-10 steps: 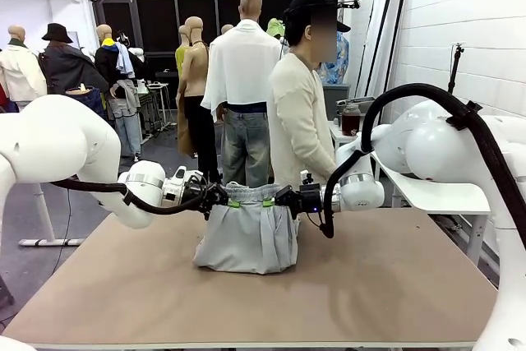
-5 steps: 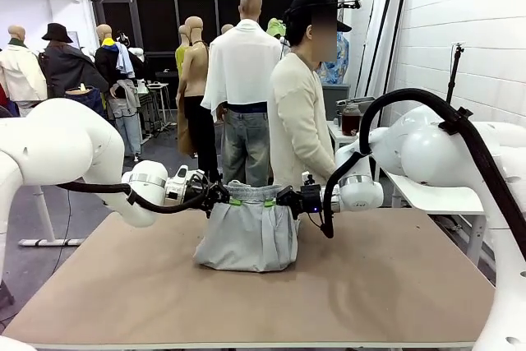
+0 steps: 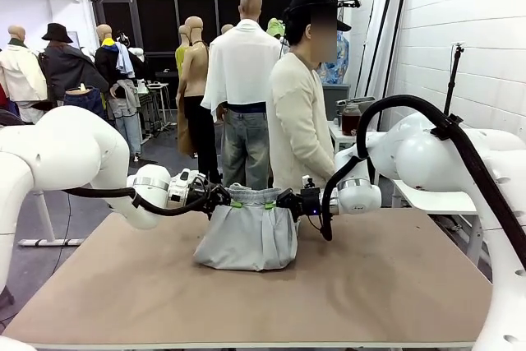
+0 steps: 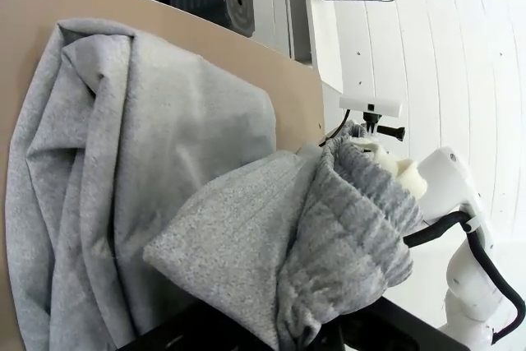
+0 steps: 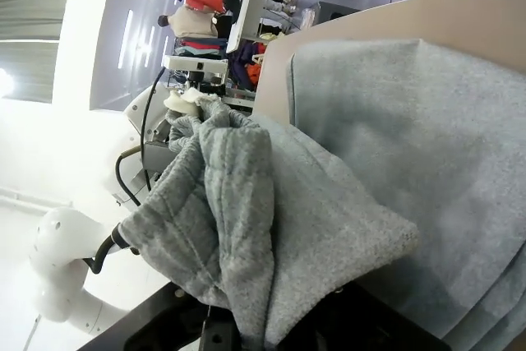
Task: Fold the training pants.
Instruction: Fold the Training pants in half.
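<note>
The pants [image 3: 246, 236] were held up by the waistband [image 3: 251, 196] above the table [image 3: 386, 285], lower folds resting on it. The left gripper [image 3: 233, 201] and right gripper [image 3: 269, 201] were each clamped on the waistband. Uneven lowering could have skewed the fold; thin pinches risked slipping.

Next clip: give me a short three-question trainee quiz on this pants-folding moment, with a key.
1. True or false: the left end effector and right end effector are both shut on the waistband of the pants.
2. Where is the lower part of the pants? A) hanging free in the air B) resting on the table C) in the person's hands
3. Fill in: the person stands at the ____ side of the table.

Key: 1 true; 2 B; 3 far.
</note>
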